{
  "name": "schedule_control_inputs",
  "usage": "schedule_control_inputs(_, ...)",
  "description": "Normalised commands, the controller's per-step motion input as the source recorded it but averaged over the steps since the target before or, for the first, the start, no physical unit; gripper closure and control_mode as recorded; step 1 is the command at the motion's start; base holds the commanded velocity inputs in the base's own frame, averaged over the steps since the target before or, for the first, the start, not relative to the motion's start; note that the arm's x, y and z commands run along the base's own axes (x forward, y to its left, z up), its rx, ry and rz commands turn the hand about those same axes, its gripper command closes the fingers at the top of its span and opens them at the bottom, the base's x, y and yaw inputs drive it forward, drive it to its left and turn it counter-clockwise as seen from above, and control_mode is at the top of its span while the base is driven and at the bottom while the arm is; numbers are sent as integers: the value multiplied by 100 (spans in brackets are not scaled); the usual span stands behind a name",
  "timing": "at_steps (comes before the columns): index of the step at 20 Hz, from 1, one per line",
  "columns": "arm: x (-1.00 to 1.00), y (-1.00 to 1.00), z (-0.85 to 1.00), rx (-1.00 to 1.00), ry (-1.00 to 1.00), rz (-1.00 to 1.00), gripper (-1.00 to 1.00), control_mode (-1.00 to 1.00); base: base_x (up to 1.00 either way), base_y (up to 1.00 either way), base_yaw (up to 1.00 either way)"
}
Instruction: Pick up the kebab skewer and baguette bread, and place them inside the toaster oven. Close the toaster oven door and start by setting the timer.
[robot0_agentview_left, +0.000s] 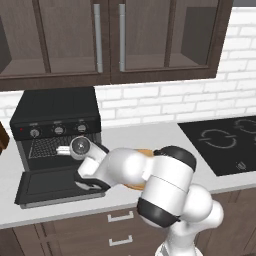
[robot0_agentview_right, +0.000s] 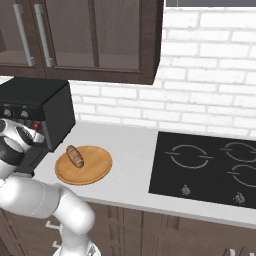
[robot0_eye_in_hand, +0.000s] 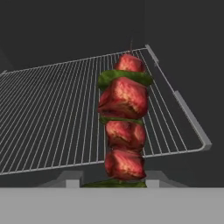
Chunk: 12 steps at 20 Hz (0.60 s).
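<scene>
Kebab skewer (robot0_eye_in_hand: 124, 124) above toaster oven (robot0_agentview_left: 55, 120) rack; baguette bread (robot0_agentview_right: 75, 156) on plate.

Quick count: one toaster oven (robot0_agentview_left: 55, 130) with three knobs, one kebab skewer (robot0_eye_in_hand: 124, 127) carrying four meat chunks, one baguette bread (robot0_agentview_right: 75, 156) on one wooden plate (robot0_agentview_right: 95, 167), one cooktop (robot0_agentview_right: 210, 167) at 3 o'clock of the plate.

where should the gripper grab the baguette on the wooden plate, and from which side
Across its narrow middle, from above. The baguette bread lies flat on the round wooden plate, its long axis running diagonally, with bare plate mostly to its right and front. Fingers set either side of the short width, turned square to that diagonal, would likely close over it without meeting the plate's rim.
</scene>
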Motion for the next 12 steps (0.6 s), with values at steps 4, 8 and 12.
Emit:
schedule_control_inputs(4,1,0,-5,-1,-15,0,100,-100,0,0,0)
schedule_control_inputs(8,14,2,7,0,0,0,100,-100,0,0,0)
schedule_control_inputs(12,18,1,6,0,1,0,100,-100,0,0,0)
